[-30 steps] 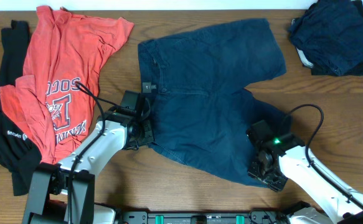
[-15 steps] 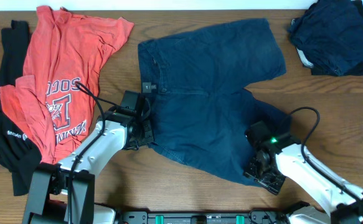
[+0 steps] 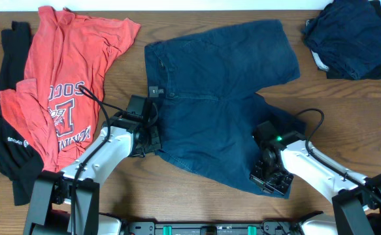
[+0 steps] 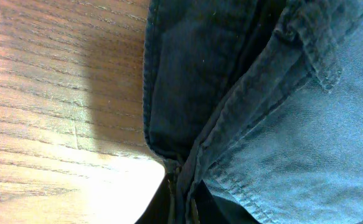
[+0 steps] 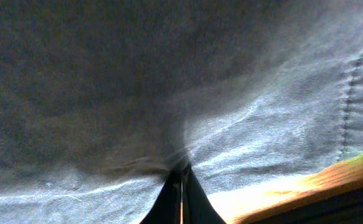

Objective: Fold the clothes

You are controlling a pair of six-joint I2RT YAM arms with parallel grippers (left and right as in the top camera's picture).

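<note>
Dark blue shorts [image 3: 223,91] lie spread flat in the middle of the table, waistband to the left, legs to the right. My left gripper [image 3: 156,139] is shut on the lower waistband corner of the shorts; the left wrist view shows the seam [image 4: 187,186] pinched between the fingers. My right gripper [image 3: 261,171] is shut on the near leg, just left of the hem, and the right wrist view shows cloth [image 5: 180,167] bunched at the closed fingertips.
A red T-shirt [image 3: 66,78] lies at the left, with black garments [image 3: 7,150] beside and under it. A dark blue pile [image 3: 353,36] sits at the far right corner. The table's front edge runs just below the right gripper.
My right gripper has slid left and slightly down, and has closed on the near leg. The left arm has not moved.
</note>
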